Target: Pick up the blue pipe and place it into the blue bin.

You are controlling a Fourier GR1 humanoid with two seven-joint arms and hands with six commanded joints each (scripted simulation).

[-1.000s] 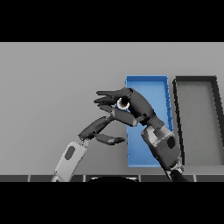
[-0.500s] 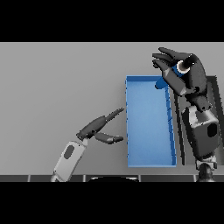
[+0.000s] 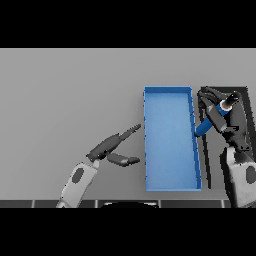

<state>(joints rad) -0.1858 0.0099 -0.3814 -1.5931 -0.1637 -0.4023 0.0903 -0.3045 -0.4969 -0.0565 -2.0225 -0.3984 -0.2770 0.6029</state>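
Note:
The blue pipe point(image 3: 206, 123) hangs tilted in my right hand point(image 3: 231, 116), whose fingers are curled round it. Its lower end is over the right wall of the blue bin point(image 3: 168, 89), and its capped upper end points up and to the right. The hand itself is over the dark bin point(image 3: 246, 91), just right of the blue bin. The blue bin is a long open tray right of the table's middle, and nothing lies in it. My left hand point(image 3: 111, 145) rests open on the table just left of the blue bin, fingers straight and pointing at its left wall.
The dark bin stands right beside the blue one at the table's right edge, mostly covered by my right arm. A wide stretch of grey table point(image 3: 70, 95) lies to the left and at the back.
My right hand has come nearer and a little to the right with the pipe, which is now tilted toward the blue bin's right wall. The left hand has stayed where it was.

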